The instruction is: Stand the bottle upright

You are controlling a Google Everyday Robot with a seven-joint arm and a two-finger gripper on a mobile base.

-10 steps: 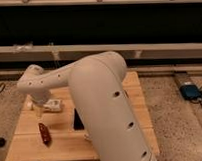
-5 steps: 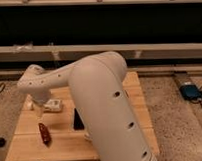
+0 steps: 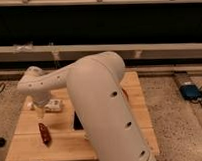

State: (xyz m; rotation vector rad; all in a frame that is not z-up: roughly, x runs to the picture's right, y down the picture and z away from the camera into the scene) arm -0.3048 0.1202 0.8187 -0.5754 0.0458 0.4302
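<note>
My gripper (image 3: 38, 110) hangs below the white wrist at the left of the wooden table (image 3: 27, 147) and points down at the tabletop. Just to its right lies a small pale whitish object with dark marks (image 3: 54, 104); it looks like the bottle lying on its side. The gripper is close beside it, but they do not touch. My large white arm fills the middle of the camera view and hides the table's centre.
A reddish-brown oblong object (image 3: 44, 133) lies on the table in front of the gripper. A dark flat thing (image 3: 76, 121) shows at the arm's edge. A ledge with clear plastic items (image 3: 22, 47) runs behind. A blue device (image 3: 192, 91) lies on the floor at right.
</note>
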